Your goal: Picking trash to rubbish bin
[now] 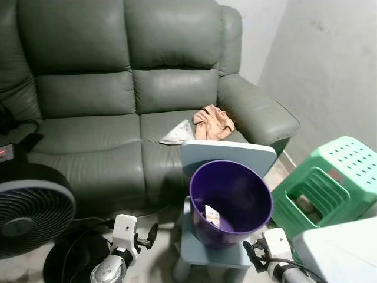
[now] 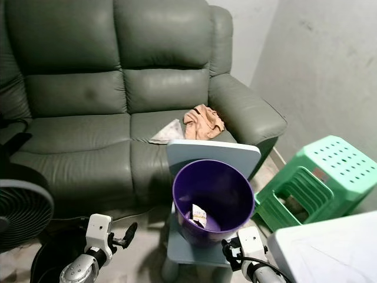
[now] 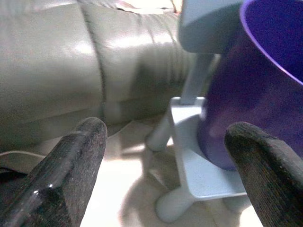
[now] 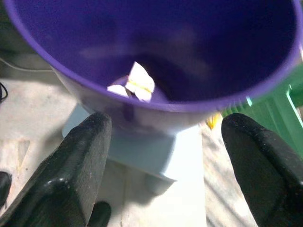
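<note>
The purple bin [image 1: 231, 203] sits on a small grey chair [image 1: 227, 154] near the sofa [image 1: 118, 106]. The right gripper [image 4: 165, 156], jaws wide, looks in at a paper scrap [image 4: 135, 85]; the left gripper [image 3: 165, 156], jaws wide, sees the bin's outer wall. Crumpled cloth [image 1: 213, 122] lies far on the sofa seat.

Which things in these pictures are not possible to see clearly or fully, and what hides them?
- Crumpled white paper in the purple plastic bin: any print is too small and blurred in the head and right wrist views.
- Pale blue plastic chair: its seat is covered by the bin in the head views.
- Round black fan: cut off by the left edge of the left eye view.
- Inside of the green plastic stool: shadowed.
</note>
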Controlling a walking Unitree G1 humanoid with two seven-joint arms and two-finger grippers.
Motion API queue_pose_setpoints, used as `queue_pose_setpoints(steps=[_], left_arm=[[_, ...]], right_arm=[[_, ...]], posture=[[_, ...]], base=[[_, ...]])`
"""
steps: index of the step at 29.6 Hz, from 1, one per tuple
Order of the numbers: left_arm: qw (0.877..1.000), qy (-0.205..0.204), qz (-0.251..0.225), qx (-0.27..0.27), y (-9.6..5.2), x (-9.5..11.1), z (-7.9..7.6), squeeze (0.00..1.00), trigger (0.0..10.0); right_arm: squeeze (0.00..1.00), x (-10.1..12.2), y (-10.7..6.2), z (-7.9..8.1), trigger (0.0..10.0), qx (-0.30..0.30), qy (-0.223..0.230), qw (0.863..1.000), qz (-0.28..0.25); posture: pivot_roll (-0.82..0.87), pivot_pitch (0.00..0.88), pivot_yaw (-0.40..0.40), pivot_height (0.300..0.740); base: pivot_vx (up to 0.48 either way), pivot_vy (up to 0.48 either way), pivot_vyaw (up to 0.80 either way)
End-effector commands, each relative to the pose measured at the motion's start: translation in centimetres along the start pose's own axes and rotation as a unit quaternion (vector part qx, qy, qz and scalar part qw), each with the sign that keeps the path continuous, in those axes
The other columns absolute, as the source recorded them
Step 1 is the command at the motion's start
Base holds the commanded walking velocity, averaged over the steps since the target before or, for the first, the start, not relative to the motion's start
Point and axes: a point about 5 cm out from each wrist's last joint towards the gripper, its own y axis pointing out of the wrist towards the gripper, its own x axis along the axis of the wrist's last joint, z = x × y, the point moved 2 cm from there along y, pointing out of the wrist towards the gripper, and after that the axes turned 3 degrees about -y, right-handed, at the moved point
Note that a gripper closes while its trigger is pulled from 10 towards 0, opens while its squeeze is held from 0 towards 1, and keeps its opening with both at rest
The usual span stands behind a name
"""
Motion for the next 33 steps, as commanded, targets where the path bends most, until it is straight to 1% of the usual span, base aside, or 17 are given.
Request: queue_pose_setpoints(steps=[1, 14, 17, 22, 33], left_arm=[[1.0, -0.007, -0.001, 0.007, -0.1, 0.0, 0.5, 0.0, 10.0], [1.0, -0.009, 0.003, 0.008, -0.2, -0.3, 0.4, 0.0, 10.0], [1.0, -0.003, 0.005, 0.009, -0.3, -0.4, 0.3, 0.0, 10.0], [1.0, -0.008, 0.01, 0.012, -0.3, -0.6, 0.4, 0.0, 10.0], [1.0, -0.009, 0.021, 0.014, -0.4, -1.0, 0.5, 0.0, 10.0]], right_arm=[[0.0, 0.3, 0.2, 0.0, 10.0, -0.005, 0.006, 1.0, -0.006], [0.0, 0.4, 0.2, 0.2, 10.0, -0.003, 0.012, 1.0, -0.011], [0.0, 0.1, 0.2, 0.2, 10.0, -0.005, 0.017, 1.0, -0.003], [0.0, -0.4, 0.0, 0.3, 10.0, -0.008, 0.022, 1.0, 0.009], [0.0, -1.2, -0.2, 0.7, 10.0, -0.013, 0.035, 0.999, 0.025]], posture=[[-0.03, 0.028, -0.086, 0.74], [-0.03, 0.034, -0.088, 0.74], [-0.03, 0.034, -0.088, 0.74], [-0.04, 0.034, -0.087, 0.74], [-0.04, 0.026, -0.086, 0.74]], base=[[0.0, 0.431, 0.0], [0.0, 0.403, 0.0], [0.0, 0.0, 0.0], [0.0, 0.0, 0.0], [0.0, 0.0, -0.72]])
